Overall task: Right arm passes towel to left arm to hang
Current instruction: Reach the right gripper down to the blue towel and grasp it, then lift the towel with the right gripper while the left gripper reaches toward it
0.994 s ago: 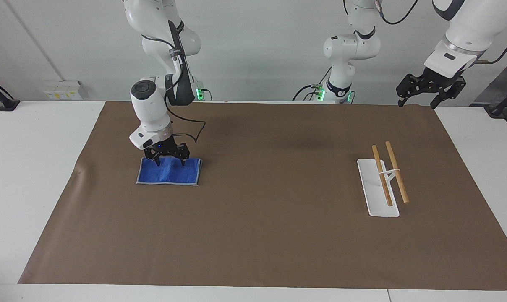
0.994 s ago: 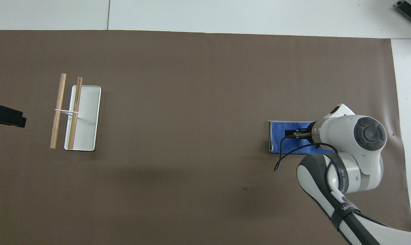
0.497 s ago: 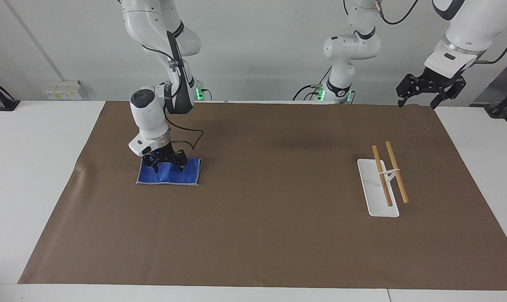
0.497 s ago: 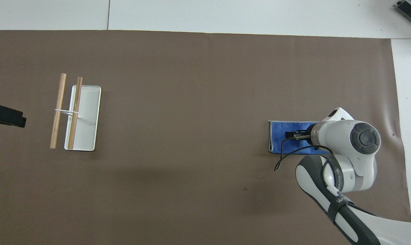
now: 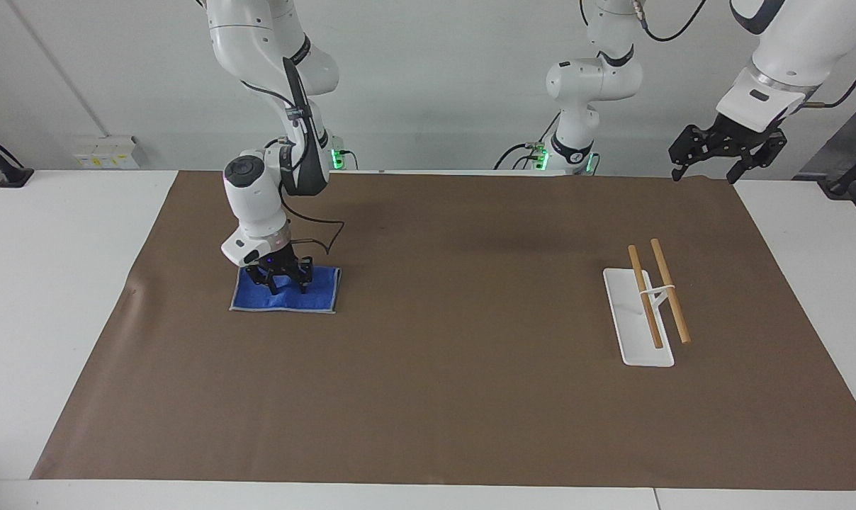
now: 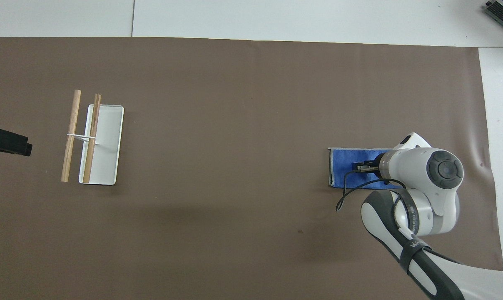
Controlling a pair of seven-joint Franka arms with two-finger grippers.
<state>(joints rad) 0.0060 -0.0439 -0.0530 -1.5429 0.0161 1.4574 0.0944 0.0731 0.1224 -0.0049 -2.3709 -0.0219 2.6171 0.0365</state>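
I see the right gripper (image 5: 283, 285) has sunk since a second ago, its fingers drawn closer together and pressing into the small royal-blue cloth towel (image 5: 286, 299), though I cannot tell whether they have pinched it. The towel lies flat on the large brown table mat (image 5: 428, 397) toward the right arm's end. The left gripper (image 5: 708, 170) waits with fingers spread apart over the mat's corner nearest the left arm, unmoved.
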